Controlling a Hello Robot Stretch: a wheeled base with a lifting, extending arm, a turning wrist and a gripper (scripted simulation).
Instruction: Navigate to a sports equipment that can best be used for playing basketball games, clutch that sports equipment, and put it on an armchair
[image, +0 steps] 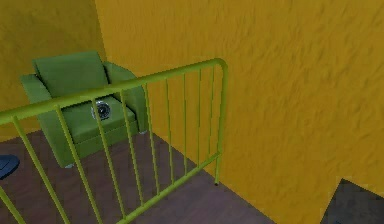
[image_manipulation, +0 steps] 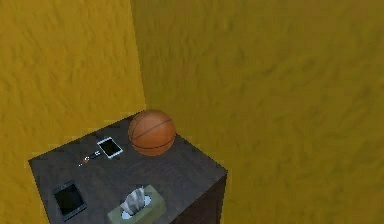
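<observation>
The basketball (image_manipulation: 152, 132) sits on the dark table (image_manipulation: 195, 172) in the arm side view, toward the far edge of the top where the two yellow walls (image_manipulation: 260, 70) meet; it rests on the flat surface, clear of the other things there. The table lies on the side the arm reaches toward, which reads as the robot being drawn up alongside for the pick. A white-edged phone (image_manipulation: 109, 148) lies just beside the ball on the arm side view's left; a flat dark slab (image_manipulation: 68, 200) and a tissue box (image_manipulation: 135, 206) sit along the near edge, so a reach should pass between them and not sweep across. The state of the gripper cannot be told from these pictures.

Ahead, the green armchair (image: 85, 95) stands against the wall; a yellow-green railing (image: 150, 125) runs between it and the robot, so the delivery will likely need a way around its end post. A small round object (image: 103, 108), possibly a clock, lies on the seat cushion, leaving room beside it for the ball. The grasp is, by my judgement, not yet made.
</observation>
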